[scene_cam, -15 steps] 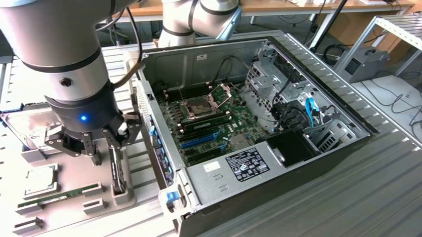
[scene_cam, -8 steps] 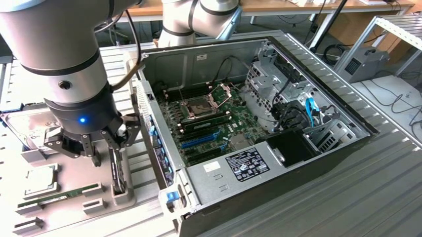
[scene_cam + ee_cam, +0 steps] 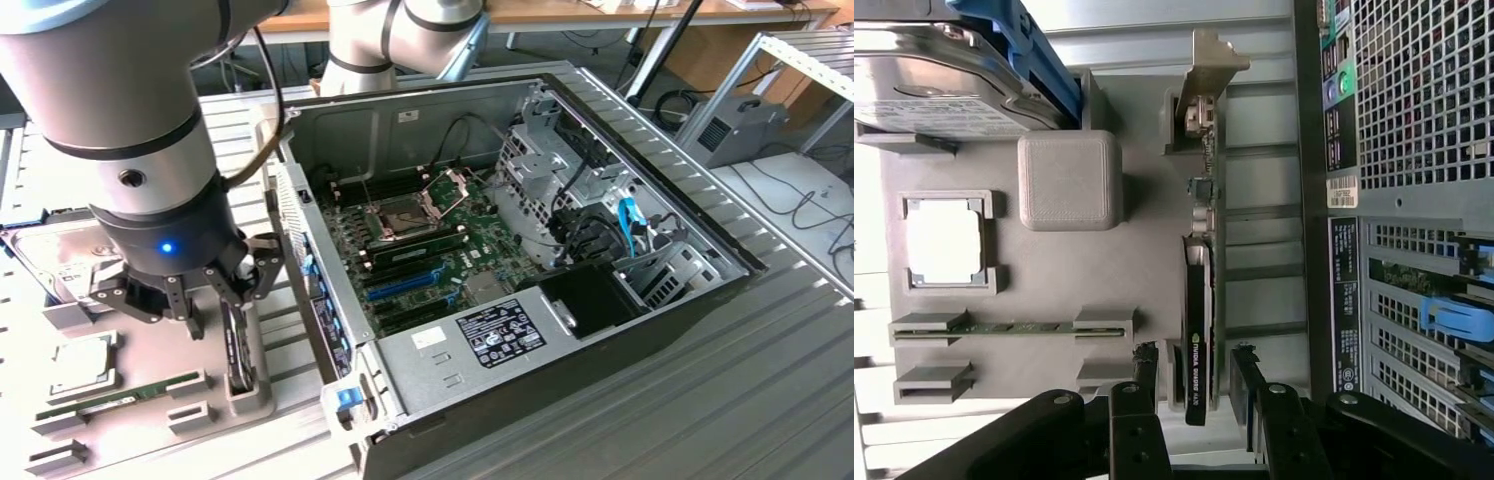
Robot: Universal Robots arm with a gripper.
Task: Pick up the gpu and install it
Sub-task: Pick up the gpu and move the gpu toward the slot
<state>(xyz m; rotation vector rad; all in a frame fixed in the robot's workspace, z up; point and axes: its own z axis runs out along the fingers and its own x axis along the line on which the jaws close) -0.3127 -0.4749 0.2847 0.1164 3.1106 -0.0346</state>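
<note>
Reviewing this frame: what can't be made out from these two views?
- Fan face of the gpu: the card stands edge-on in both views, between the open fingers of the gripper.
- The hard drive: cut off by the wrist view's edge, behind the arm in the exterior view.
- Text on the power supply label: exterior view, too small.

the gpu [image 3: 1196,330] stands on edge in a grey tray [image 3: 1144,270]

Tray [image 3: 1144,250] just beside case [image 3: 387,130], on exterior view's left. On tray: drive [image 3: 54,255] at far end, CPU [image 3: 83,365] and RAM [image 3: 120,395] nearer camera. Gpu [image 3: 1196,330] on edge in slot nearest case. Gripper [image 3: 1194,355] over gpu, fingers spread either side. Motherboard [image 3: 427,250] in case.
</note>
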